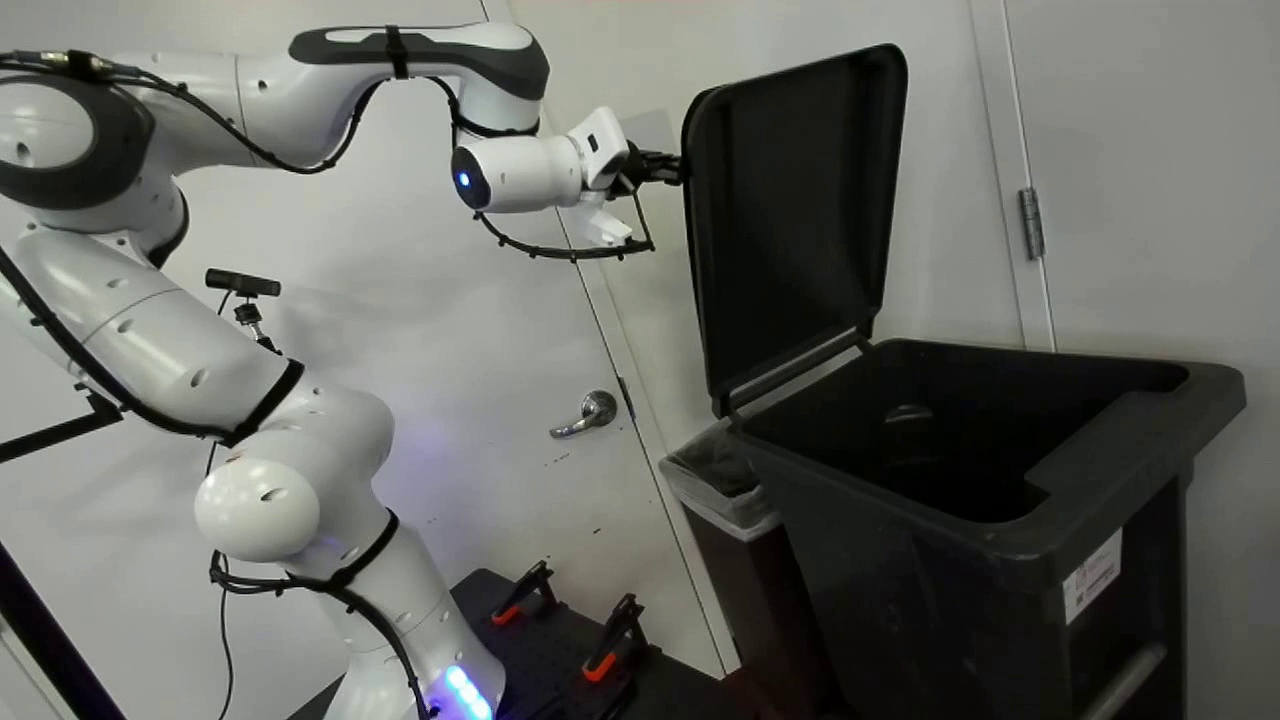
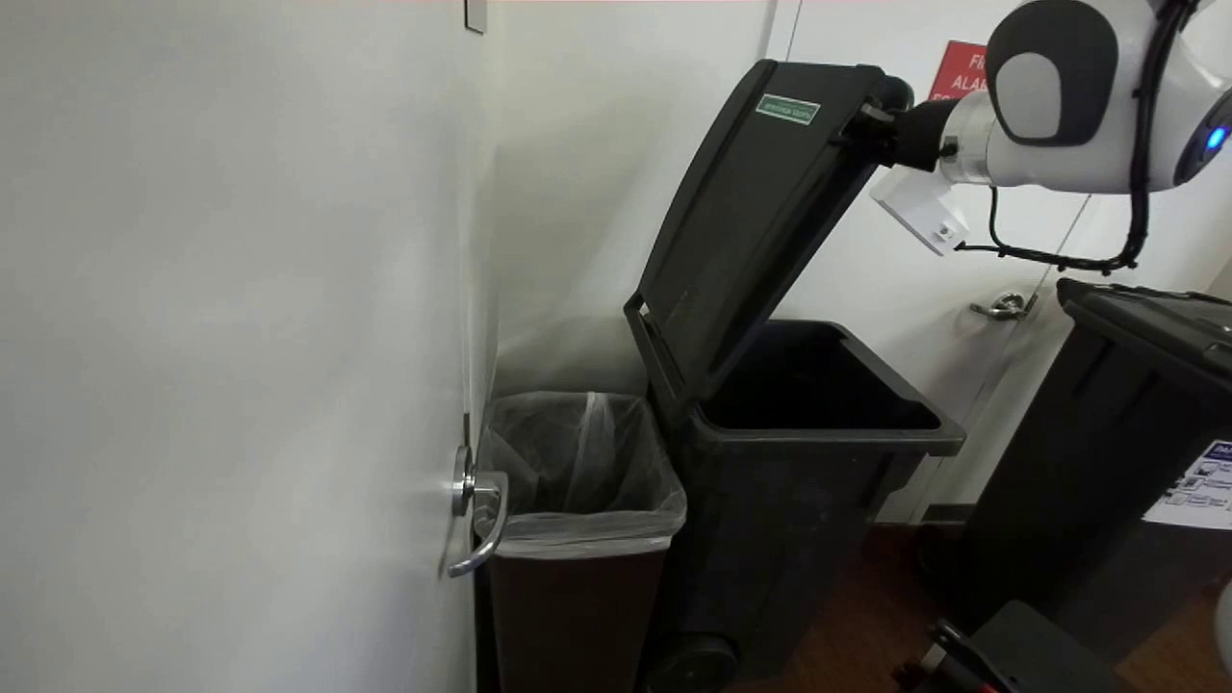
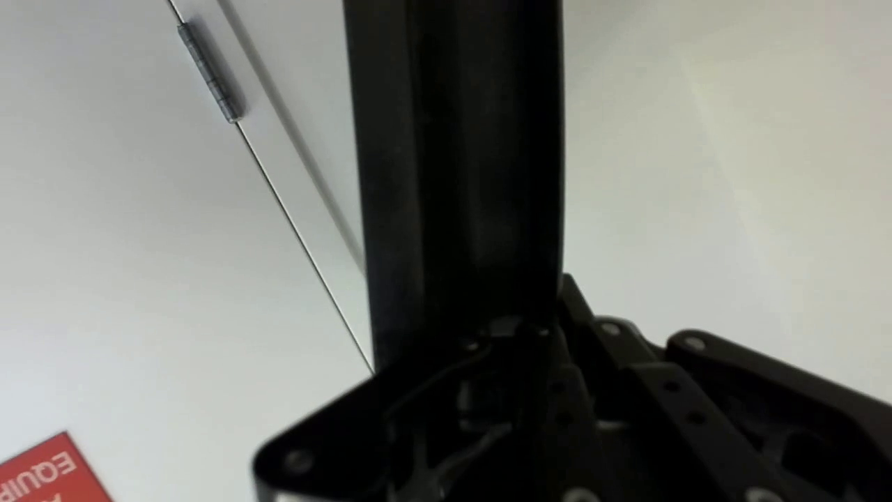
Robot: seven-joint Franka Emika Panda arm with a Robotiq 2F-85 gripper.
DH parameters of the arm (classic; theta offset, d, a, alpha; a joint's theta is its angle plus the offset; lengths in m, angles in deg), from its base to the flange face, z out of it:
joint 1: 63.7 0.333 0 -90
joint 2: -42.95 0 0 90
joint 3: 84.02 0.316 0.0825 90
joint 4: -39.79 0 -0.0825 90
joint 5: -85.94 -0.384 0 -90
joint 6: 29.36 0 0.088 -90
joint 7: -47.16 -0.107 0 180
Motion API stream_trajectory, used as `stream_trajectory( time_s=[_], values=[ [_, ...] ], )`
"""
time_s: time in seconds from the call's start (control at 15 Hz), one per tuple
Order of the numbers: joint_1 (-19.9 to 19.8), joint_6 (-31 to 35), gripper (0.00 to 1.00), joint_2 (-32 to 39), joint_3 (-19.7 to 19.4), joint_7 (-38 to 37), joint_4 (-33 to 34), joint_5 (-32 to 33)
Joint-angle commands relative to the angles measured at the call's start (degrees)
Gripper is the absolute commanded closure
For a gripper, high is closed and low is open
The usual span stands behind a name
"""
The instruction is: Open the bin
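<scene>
The bin (image 1: 960, 590) is a large black wheelie bin, its hollow body showing in both exterior views. Its lid (image 1: 795, 215) stands raised, tilted up on the hinge, and the bin's mouth is uncovered. A green-white sticker (image 2: 789, 109) marks the lid's outer face. My gripper (image 2: 855, 137) is at the lid's upper free edge, with its fingers drawn together. In the wrist view the dark lid (image 3: 456, 174) rises in front of my gripper (image 3: 550, 328), and one finger (image 3: 575, 307) lies along its side edge. The lid's rim is between the fingertips.
A brown waste bin with a clear liner (image 2: 582, 534) stands tight beside the bin. Another black bin (image 2: 1088, 433), lid down, is across the floor. Door handles (image 1: 588, 415) stick out from the doors. Orange-tipped clamps (image 1: 615, 640) sit on the arm's black base table.
</scene>
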Motion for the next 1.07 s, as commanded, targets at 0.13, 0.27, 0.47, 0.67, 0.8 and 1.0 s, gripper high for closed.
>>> stream_trajectory(
  time_s=[0.13, 0.27, 0.47, 0.67, 0.8, 1.0],
  values=[
    [-6.27, 4.34, 0.99, -1.08, 12.20, 3.98, 6.76, -0.40],
    [-9.12, 4.98, 0.99, -1.52, 16.61, 5.48, 7.98, -0.37],
    [-15.14, 4.52, 0.99, -3.84, 23.92, 6.93, 8.62, -0.35],
    [-21.51, 3.34, 0.99, -8.16, 31.31, 6.44, 8.73, -0.31],
    [-25.25, 2.59, 0.99, -11.83, 35.94, 5.85, 9.09, -0.20],
    [-31.19, 0.40, 0.99, -18.71, 42.72, 0.02, 9.35, 2.87]
  ],
)
